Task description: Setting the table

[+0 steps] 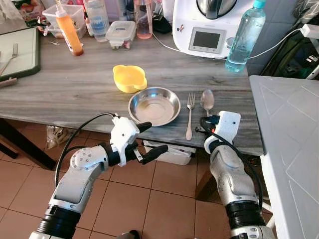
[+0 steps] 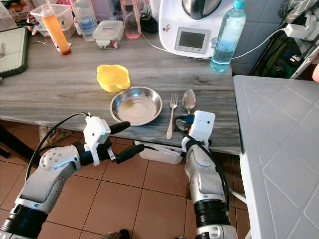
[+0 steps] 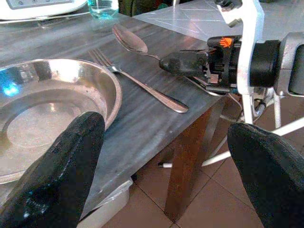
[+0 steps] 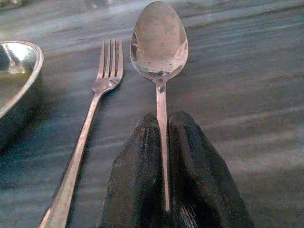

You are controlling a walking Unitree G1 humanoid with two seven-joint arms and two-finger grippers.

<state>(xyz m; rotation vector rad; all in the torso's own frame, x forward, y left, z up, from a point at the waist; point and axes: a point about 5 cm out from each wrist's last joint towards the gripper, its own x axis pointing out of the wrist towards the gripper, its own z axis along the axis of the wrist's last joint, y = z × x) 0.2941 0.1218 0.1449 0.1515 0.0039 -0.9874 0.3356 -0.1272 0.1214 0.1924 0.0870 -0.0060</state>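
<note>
R gripper [image 4: 161,161] has its two black fingers pinched narrow on the handle of the spoon [image 1: 207,99], which lies flat on the wooden table [image 1: 75,84], center-right of the head view, bowl pointing away from the robot. The fork [image 1: 190,114] lies just beside it on the left, roughly parallel, not touching. Left of the fork sits the steel plate [image 1: 154,105], w/ a yellow bowl [image 1: 129,78] touching or nearly touching its upper-left rim.

L gripper [image 1: 144,141] hangs off the table's near edge, lower center of frame, fingers spread wide, holding nothing.

Step in hand looks like placing the spoon. To do it well: check the spoon rests fully on the tabletop, then part the fingers gently so the handle doesn't flick sideways into the fork; back the wrist straight out along the handle, low & slow. Handle end is near the table edge, so a drag could pull it off.

Surface: grey-brown wood grain, cluttered along the top of frame w/ an orange sauce bottle [image 1: 69,29], a lidded container [image 1: 120,34], a white kitchen machine [image 1: 209,30] & a blue water bottle [image 1: 245,37]. Floor is terracotta tile; a white-topped surface [image 1: 291,144] fills the right side.
</note>
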